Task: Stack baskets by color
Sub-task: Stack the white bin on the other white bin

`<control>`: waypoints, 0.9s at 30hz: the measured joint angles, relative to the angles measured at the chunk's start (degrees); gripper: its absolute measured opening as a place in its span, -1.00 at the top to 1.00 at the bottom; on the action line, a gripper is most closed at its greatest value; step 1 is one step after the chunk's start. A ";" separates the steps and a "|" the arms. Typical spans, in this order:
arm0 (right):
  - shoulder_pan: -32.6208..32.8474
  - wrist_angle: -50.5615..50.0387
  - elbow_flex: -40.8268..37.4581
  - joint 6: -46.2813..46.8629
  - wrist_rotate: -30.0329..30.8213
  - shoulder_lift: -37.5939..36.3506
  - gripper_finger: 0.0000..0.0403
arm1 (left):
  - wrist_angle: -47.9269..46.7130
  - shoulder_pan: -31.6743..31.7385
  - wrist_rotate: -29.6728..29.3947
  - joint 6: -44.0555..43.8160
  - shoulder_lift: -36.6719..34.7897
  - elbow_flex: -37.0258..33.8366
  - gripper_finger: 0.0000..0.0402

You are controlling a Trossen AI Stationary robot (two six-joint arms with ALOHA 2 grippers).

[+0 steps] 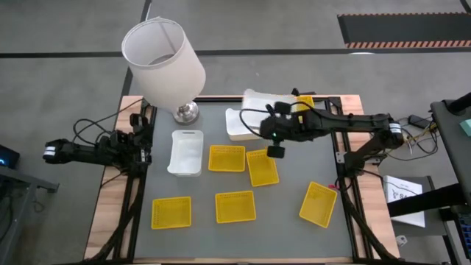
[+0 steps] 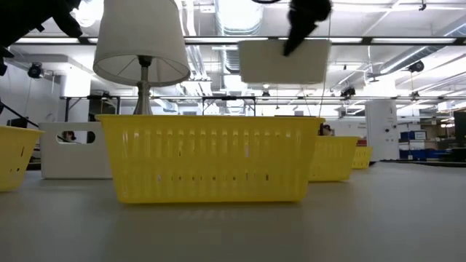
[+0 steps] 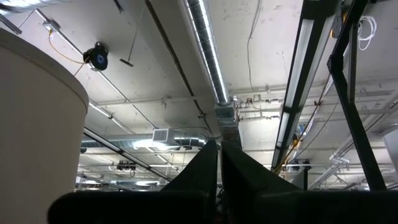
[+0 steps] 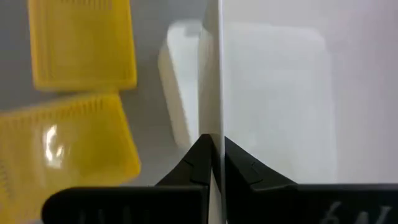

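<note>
High view shows the right pincer clamped on the thin rim of a white basket, held aloft near the counter's twelve o'clock edge; light, stiff plastic, probably slippery, so rim-pinching suits.

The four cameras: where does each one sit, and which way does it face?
High: overhead, facing down on baskets and both arms.
Low: table level, facing a yellow basket; an arm hangs above.
Left wrist: faces the ceiling past the shut left claw.
Right wrist: faces down; right claw pinches a white basket.
High and low share the lamp.
</note>
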 joint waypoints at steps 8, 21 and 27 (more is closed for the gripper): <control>-7.37 4.67 3.27 -10.74 -15.88 4.83 0.96 | -0.01 0.00 0.00 0.00 0.00 0.00 0.98; -19.13 5.84 4.56 -20.61 -31.60 11.91 0.96 | 0.02 0.00 -0.02 3.52 0.00 0.00 0.98; -19.84 6.73 4.56 -21.44 -33.12 14.01 0.96 | 0.29 -0.04 -0.17 4.63 0.00 0.00 0.98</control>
